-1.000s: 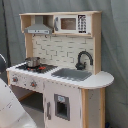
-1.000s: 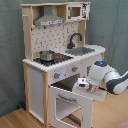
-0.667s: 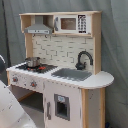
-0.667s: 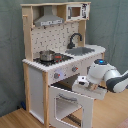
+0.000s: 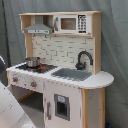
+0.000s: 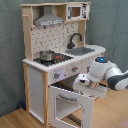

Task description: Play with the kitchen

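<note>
The kitchen [image 5: 65, 47] [image 6: 52, 32] is a tall white and light-wood toy with a hood [image 5: 39, 27], a microwave [image 5: 70, 23], a black faucet [image 5: 83, 59] and a grey sink [image 5: 72, 74]. A metal pot [image 6: 47, 55] sits on the stovetop. In the second exterior view the windowed oven door [image 6: 70, 102] is swung open sideways. My gripper [image 6: 82, 84] sits at the door's upper edge, below the knobs [image 6: 74, 69]. In the first exterior view only a white part of my arm [image 5: 11, 110] shows at the lower left, and the gripper is out of view there.
A grey curtain [image 6: 112, 25] hangs behind the kitchen. The floor [image 6: 15, 117] is wooden. A lower cabinet door with a small dark window [image 5: 61, 105] stays shut beside the oven. My white arm [image 6: 112, 75] reaches in from the second exterior view's right.
My arm has barely shifted at the oven door. The door stays open as before.
</note>
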Robot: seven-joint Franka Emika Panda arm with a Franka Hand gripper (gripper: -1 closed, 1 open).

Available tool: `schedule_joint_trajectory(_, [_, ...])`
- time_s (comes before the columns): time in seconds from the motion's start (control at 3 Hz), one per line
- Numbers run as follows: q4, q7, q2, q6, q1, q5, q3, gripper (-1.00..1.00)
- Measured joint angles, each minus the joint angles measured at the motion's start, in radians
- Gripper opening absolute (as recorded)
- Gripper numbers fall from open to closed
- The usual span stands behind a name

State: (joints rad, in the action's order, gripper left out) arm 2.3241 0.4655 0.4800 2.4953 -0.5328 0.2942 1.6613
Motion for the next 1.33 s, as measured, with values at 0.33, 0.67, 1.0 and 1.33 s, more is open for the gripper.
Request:
schedule_joint_trajectory(0.33, [-0.016, -0.043, 0.009, -0.065, 0.058, -0.039, -0.058, 1.0])
schedule_joint_trajectory(0.67, [-0.036, -0.086, 0.022, -0.145, 0.118, -0.082, -0.12, 1.0])
schedule_joint_trajectory(1.0, [-0.056, -0.121, 0.042, -0.236, 0.175, -0.126, -0.181, 1.0])
schedule_joint_trajectory(1.33, [-0.077, -0.144, 0.069, -0.335, 0.223, -0.169, -0.237, 1.0])
